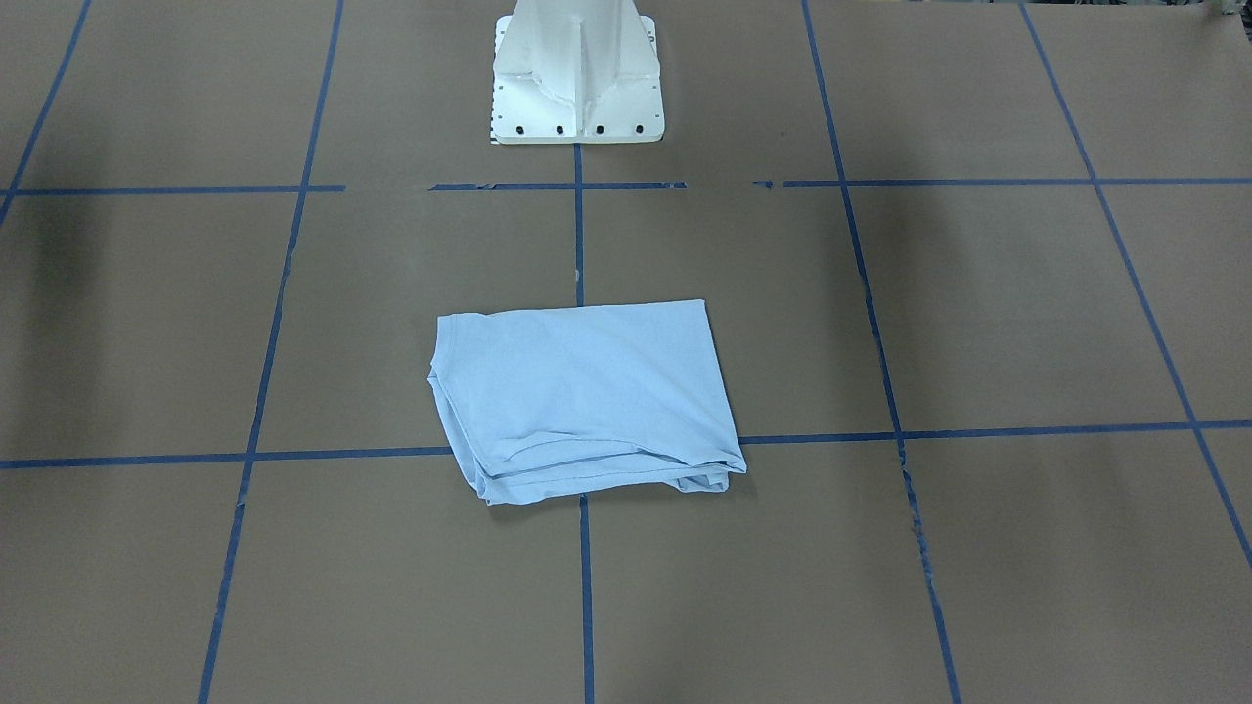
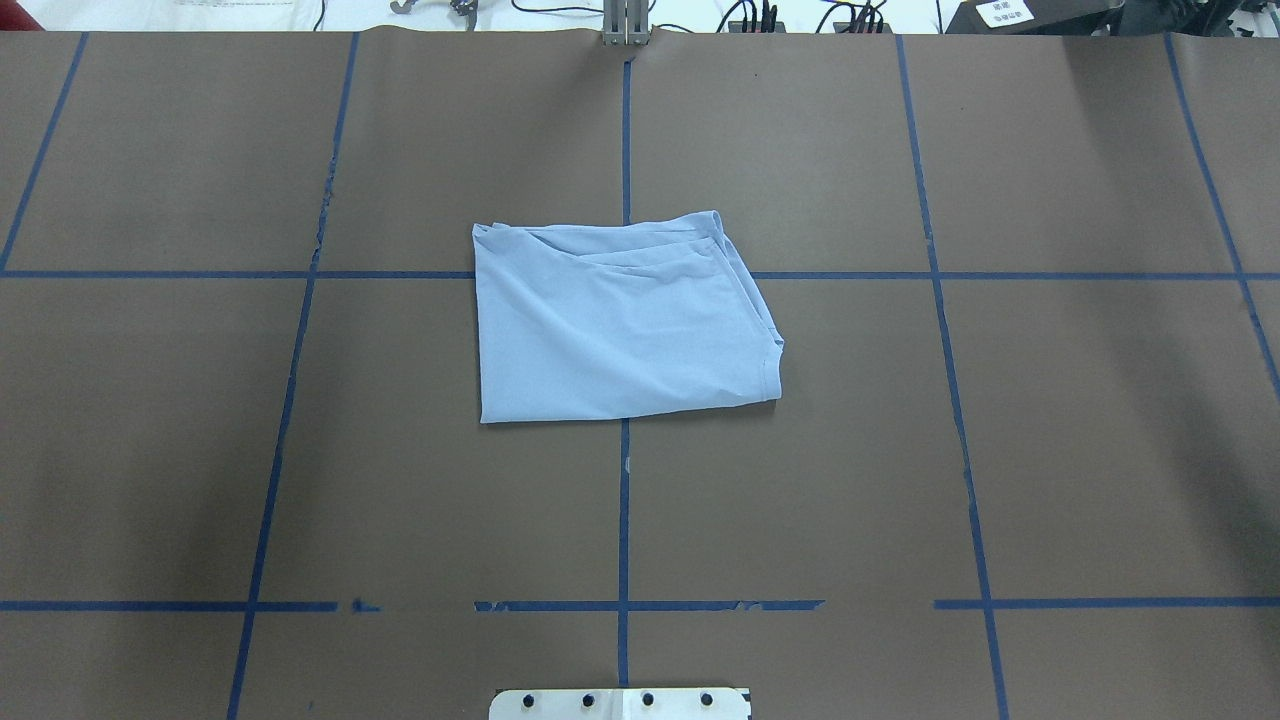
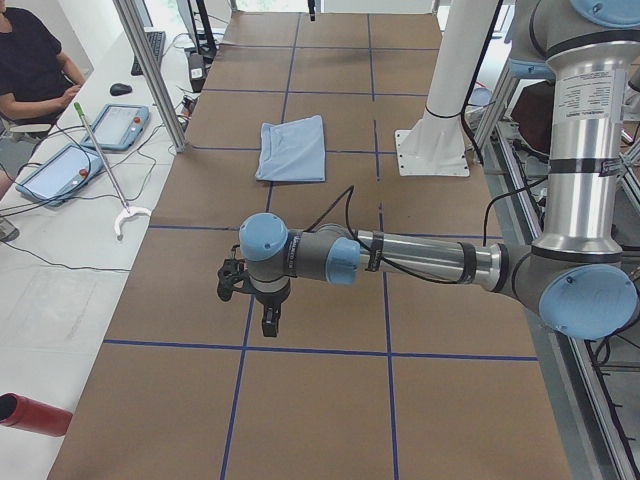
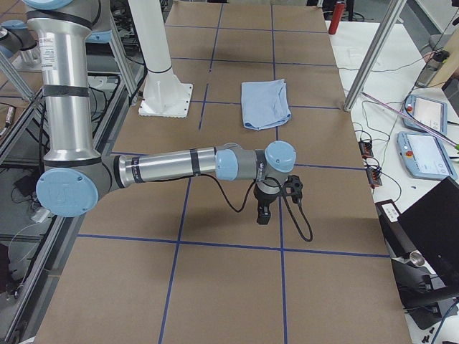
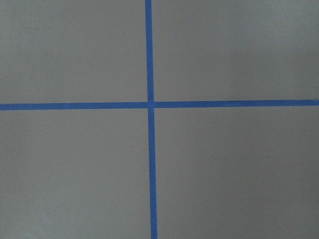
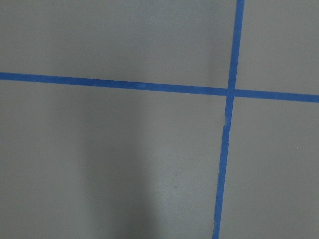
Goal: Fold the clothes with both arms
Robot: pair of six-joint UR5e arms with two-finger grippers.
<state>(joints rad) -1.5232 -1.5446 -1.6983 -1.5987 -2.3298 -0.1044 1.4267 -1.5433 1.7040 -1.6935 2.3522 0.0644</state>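
T-shirt (image 2: 620, 330), light blue, lies folded into a rough rectangle at mid-surface, flat, over a crossing of the blue tape lines (image 2: 930, 275). Stacked layer edges show along its side far from the white pedestal base (image 1: 577, 88). Nothing touches it.

Surface (image 2: 1050, 450): brown, with a taped grid.

Left arm (image 3: 420, 260) reaches out level over the surface's left end, well apart from the T-shirt. Left gripper (image 3: 270, 322) points down above the surface; cannot tell whether released or clenched.

Right arm (image 4: 165, 166) does likewise over the right end. Right gripper (image 4: 263, 213) points down; state cannot be told either.

Both wrist views show only bare surface and tape crossings.
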